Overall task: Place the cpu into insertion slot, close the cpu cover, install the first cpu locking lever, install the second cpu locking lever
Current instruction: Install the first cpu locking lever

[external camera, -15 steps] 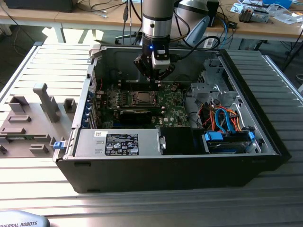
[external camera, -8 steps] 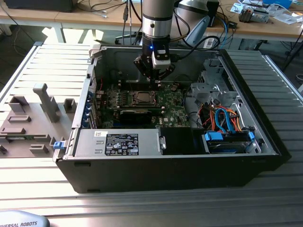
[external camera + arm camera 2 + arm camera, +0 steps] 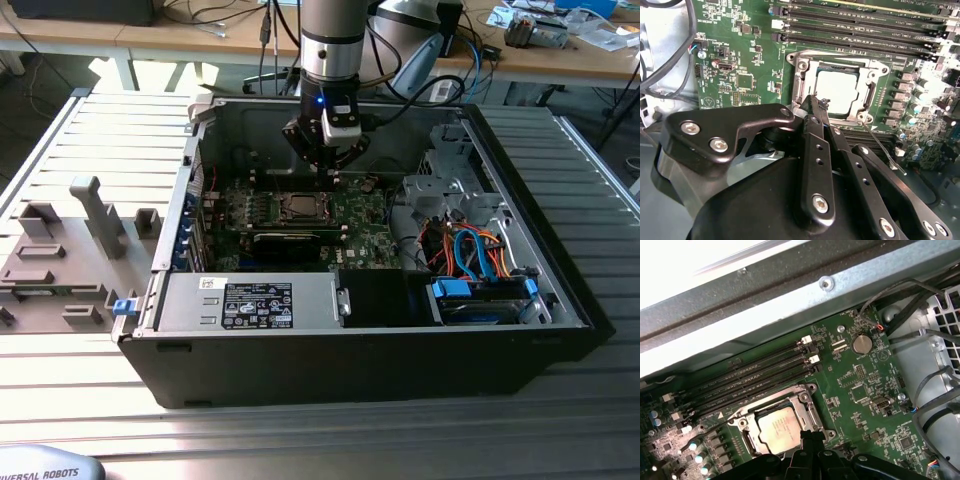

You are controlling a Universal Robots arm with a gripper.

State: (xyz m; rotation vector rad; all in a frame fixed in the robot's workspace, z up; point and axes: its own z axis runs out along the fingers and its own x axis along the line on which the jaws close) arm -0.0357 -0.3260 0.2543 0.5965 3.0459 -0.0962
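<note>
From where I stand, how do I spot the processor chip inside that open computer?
Look in the open black computer case at the green circuit board. Beside its long black slots sits a metal frame; the chip is the plain pale silver square inside it.

Ribbed grey metal table (image 3: 80,400), grey moulded fixtures (image 3: 100,215) sitting on it at the exterior view's left, pale wooden benches (image 3: 200,35) behind, cables (image 3: 215,12) strewn over them, bright light patching the slats.
</note>
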